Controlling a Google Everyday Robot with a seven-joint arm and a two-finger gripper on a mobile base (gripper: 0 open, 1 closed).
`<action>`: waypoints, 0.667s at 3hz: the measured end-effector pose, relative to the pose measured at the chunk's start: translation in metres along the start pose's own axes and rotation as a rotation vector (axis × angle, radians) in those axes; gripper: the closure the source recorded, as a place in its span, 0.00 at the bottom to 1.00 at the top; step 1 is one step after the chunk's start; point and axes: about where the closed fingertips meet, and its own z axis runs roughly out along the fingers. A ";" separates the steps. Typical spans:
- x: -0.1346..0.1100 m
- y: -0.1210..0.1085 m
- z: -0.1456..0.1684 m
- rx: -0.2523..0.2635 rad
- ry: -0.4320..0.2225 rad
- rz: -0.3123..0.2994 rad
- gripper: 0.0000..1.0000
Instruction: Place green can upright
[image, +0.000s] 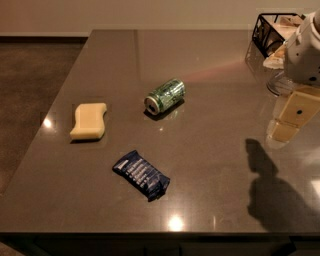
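Observation:
The green can (165, 95) lies on its side near the middle of the dark grey table (210, 165). Its silver end with the pull-tab faces the front left. My gripper (289, 123) hangs above the table at the right edge of the view, well to the right of the can and apart from it. It holds nothing that I can see. Its shadow falls on the table at the front right.
A yellow sponge (89, 120) lies to the left of the can. A dark blue snack packet (141, 175) lies in front of it. A black wire basket (272, 31) stands at the back right corner, with a glass object (280, 85) beside it.

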 end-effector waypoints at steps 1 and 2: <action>0.000 0.000 0.000 0.000 0.000 0.000 0.00; -0.015 -0.016 0.003 -0.002 -0.021 -0.010 0.00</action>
